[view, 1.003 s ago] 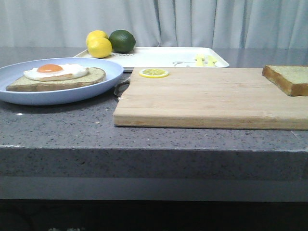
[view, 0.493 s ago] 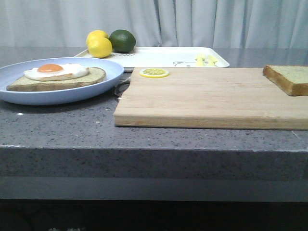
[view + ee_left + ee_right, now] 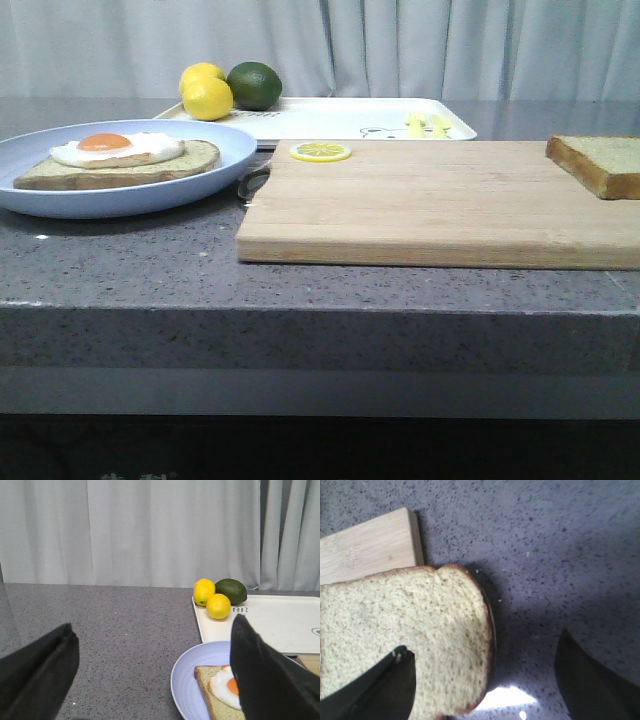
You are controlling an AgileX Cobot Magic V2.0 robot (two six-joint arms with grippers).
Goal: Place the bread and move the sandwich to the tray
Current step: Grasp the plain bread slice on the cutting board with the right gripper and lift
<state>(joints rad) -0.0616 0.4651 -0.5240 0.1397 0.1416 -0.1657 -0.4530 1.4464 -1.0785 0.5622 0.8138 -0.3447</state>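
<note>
The bread (image 3: 600, 163), a thick slice of toast, lies at the right end of the wooden cutting board (image 3: 430, 200). In the right wrist view the bread (image 3: 410, 615) overhangs the board's corner (image 3: 365, 550). My right gripper (image 3: 484, 642) is open above the bread's crust edge, one finger over the bread, the other over the counter. The sandwich (image 3: 120, 160), a flat slice with a fried egg, sits on the pale-blue plate (image 3: 130, 200) at the left. My left gripper (image 3: 153, 624) is open and empty near the plate (image 3: 187, 680). The white tray (image 3: 330, 120) lies behind the board. No gripper shows in the front view.
Two lemons (image 3: 207, 97) and a lime (image 3: 254, 85) sit on the tray's far left corner. A lemon slice (image 3: 320, 151) lies on the board's back left corner. The grey stone counter (image 3: 130, 260) ends in a front edge. Curtains hang behind.
</note>
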